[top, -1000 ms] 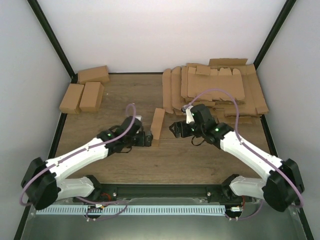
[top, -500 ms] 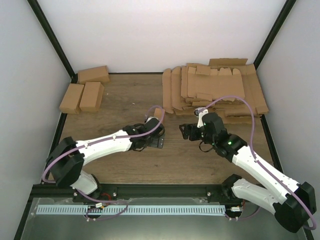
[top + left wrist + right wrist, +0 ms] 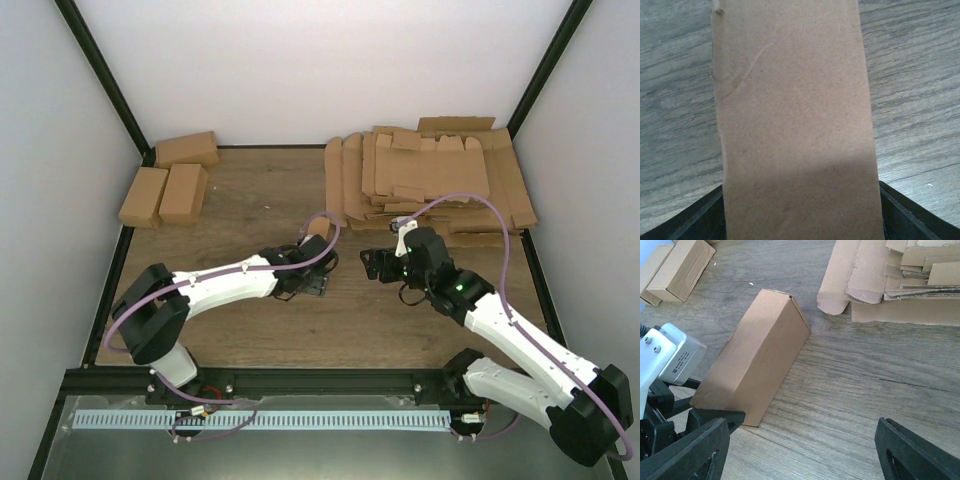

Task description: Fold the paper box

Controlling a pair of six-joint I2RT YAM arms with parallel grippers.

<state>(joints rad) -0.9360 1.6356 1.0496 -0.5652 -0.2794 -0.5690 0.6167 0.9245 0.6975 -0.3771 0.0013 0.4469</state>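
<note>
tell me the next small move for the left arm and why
Probably slide the paper box toward the three finished cartons at the far left. It already looks closed as a carton, the left gripper is closing on its near end, and the right gripper is open and clear of it.

Wooden table [image 3: 230, 215] with paper box [image 3: 760, 355], 3 folded cartons [image 3: 183, 192], stack of flat blanks [image 3: 430, 175].
</note>
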